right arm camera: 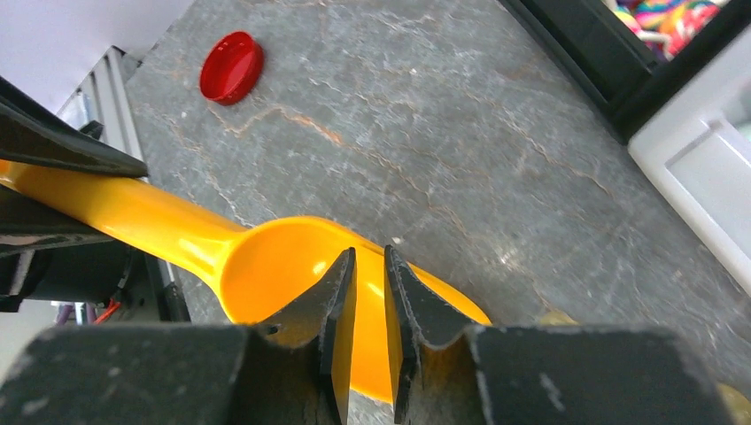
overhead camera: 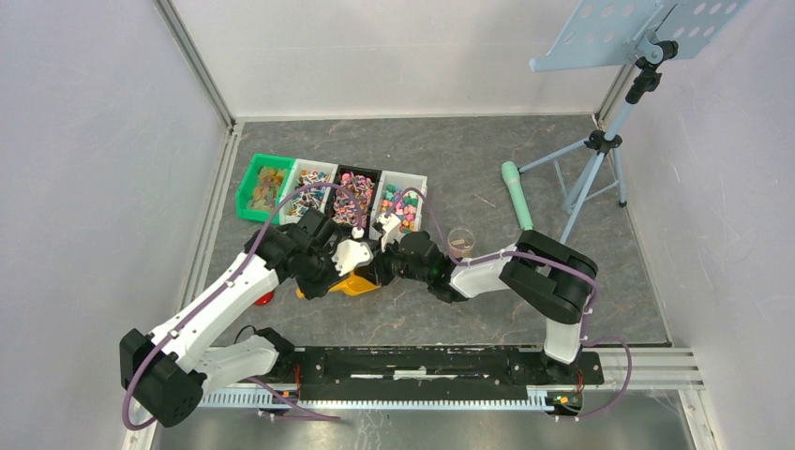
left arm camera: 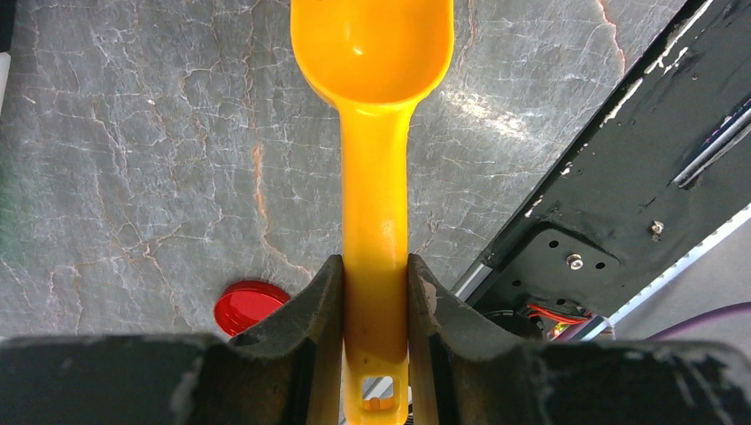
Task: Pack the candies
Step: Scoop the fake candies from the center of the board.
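The orange scoop (overhead camera: 354,283) (left arm camera: 374,177) (right arm camera: 274,266) hangs just above the table with an empty bowl. My left gripper (overhead camera: 330,272) (left arm camera: 375,261) is shut on its handle. My right gripper (overhead camera: 386,255) (right arm camera: 366,252) points into the bowl from the other side. Its jaws stand a narrow gap apart, and only the scoop's bowl shows through that gap. The candies (overhead camera: 353,195) (right arm camera: 660,13) lie in a row of bins behind both grippers. None is in the scoop.
A green bin (overhead camera: 264,186) ends the row on the left and a white bin (overhead camera: 417,180) (right arm camera: 700,177) on the right. The red lid (overhead camera: 265,299) (left arm camera: 251,305) (right arm camera: 231,67) lies by the left arm. A small clear cup (overhead camera: 460,242), a teal cylinder (overhead camera: 517,195) and a stand (overhead camera: 600,141) are at right.
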Controlling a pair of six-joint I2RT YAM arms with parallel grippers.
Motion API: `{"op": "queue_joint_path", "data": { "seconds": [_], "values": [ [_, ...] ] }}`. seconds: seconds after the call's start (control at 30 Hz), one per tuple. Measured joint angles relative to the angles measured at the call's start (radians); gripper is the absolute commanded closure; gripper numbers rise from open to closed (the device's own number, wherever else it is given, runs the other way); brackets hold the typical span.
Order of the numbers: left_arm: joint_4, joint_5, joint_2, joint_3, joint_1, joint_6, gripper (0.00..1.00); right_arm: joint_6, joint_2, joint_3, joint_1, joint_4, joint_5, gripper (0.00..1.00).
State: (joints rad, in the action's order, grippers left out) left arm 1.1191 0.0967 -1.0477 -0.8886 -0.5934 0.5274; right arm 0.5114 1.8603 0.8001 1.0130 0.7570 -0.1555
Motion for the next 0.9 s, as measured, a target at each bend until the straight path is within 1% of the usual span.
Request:
{"op": "queue_joint_path", "data": {
  "seconds": [0.17,0.37,0.67,0.77,0.9],
  "values": [
    [-0.004,-0.011,0.002,0.008,0.000,-0.011,0.98,-0.031,-0.056,-0.035,-0.010,-0.089,0.062,0.76],
    [-0.019,-0.047,0.005,0.025,0.000,-0.033,0.98,-0.118,-0.152,-0.047,-0.021,-0.243,0.208,0.76],
    [-0.068,-0.018,0.001,0.045,0.000,-0.045,0.98,-0.186,-0.177,-0.075,-0.021,-0.438,0.340,0.77],
    [-0.079,-0.012,-0.006,0.045,0.000,-0.045,0.98,-0.190,-0.177,-0.076,-0.021,-0.468,0.367,0.81],
    [-0.082,-0.008,-0.012,0.045,0.000,-0.046,0.98,-0.194,-0.177,-0.076,-0.020,-0.499,0.404,0.83]
  ]
}}
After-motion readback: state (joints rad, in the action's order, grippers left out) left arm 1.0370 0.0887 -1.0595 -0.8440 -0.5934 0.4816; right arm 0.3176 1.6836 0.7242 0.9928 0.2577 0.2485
